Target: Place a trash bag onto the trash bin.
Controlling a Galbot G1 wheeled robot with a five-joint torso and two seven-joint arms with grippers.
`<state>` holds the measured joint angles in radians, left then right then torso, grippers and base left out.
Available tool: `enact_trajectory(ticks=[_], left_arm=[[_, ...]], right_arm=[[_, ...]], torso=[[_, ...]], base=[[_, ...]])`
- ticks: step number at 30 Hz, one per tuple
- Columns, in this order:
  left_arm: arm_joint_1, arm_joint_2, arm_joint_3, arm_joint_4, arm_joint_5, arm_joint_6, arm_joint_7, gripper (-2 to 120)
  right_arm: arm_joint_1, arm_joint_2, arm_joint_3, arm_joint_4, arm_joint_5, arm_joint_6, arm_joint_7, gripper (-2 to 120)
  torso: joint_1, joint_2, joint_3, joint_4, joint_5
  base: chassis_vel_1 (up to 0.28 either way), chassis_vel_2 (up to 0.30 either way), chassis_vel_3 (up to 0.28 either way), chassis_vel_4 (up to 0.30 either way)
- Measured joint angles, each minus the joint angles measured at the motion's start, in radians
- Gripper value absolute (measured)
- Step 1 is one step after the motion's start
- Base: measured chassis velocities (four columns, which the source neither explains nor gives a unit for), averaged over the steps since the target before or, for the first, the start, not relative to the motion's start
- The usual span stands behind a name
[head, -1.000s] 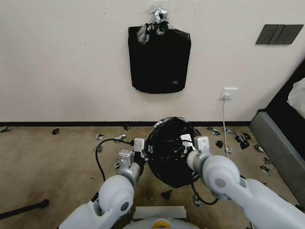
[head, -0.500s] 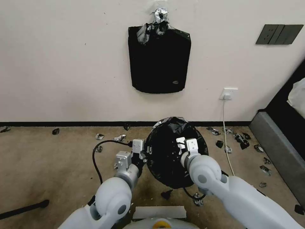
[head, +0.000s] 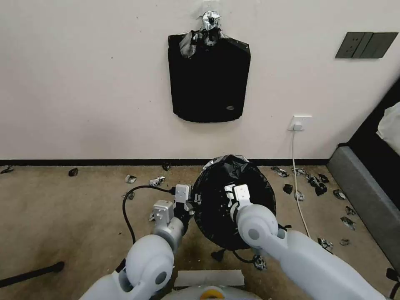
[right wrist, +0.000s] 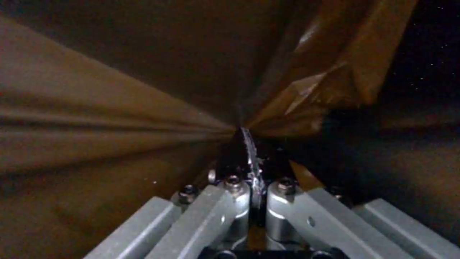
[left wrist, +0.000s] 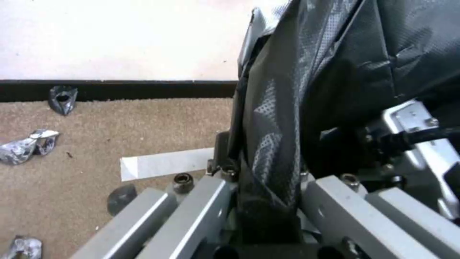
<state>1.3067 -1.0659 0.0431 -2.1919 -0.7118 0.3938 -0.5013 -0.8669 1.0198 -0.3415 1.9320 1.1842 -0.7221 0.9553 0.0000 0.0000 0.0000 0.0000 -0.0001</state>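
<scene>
Crinkled glossy trash bag (head: 233, 208) between grippers

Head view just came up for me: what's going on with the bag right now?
Both arms are working the trash bag in front of the wall. The left gripper is clamped on a fold of the bag at its left edge, and the right gripper is pinching the plastic closer to the middle, with film all around it. The bag hangs open and round between them; the trash bin cannot be made out beneath it. A flat black bag pack hangs on the wall, and torn scraps litter the carpet.
</scene>
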Motion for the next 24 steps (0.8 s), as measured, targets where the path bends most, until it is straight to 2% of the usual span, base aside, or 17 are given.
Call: enact_trajectory(ticks=[24], left_arm=[[0.027, 0.010, -0.010, -0.033, -0.012, 0.013, 0.006, 3]], right_arm=[[0.001, 0.015, 0.006, -0.051, -0.004, 0.002, -0.004, 0]], torso=[[0.000, 0.000, 0.000, 0.0000, 0.0001]], base=[[0.000, 0.000, 0.000, 0.000]])
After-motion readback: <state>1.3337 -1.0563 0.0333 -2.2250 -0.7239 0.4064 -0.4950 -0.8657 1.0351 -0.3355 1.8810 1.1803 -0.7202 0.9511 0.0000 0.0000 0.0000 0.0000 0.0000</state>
